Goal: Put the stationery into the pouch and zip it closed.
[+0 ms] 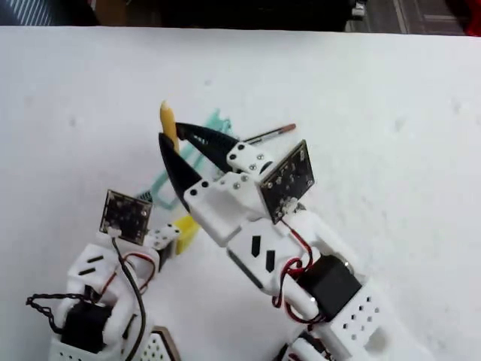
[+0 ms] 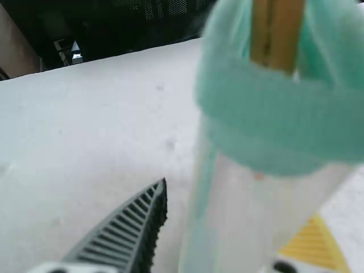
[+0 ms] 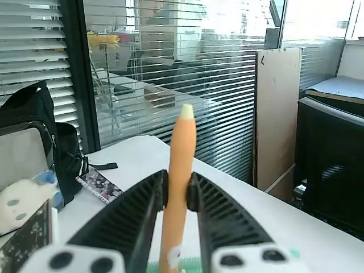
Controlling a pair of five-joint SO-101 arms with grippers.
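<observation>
Over pouch (image 2: 256,131), right claw (image 3: 177,176) points outward, clamping orange pen (image 3: 183,136).

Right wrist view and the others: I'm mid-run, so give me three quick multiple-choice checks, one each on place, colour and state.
1. Where is the orange pen?
A. between the jaws of the right end effector
B. inside the pouch
C. under the pouch

2. What colour is the pouch's trim?
A. red
B. teal
C. black

3. What state is the right end effector in?
A. wide open and empty
B. shut on the orange pen
C. shut on the pouch

Answers:
1. A, the right wrist view shows the pen standing up between the jaws.
2. B, the left wrist view shows a teal band across the clear pouch.
3. B, both jaws press against the pen's sides.
</observation>
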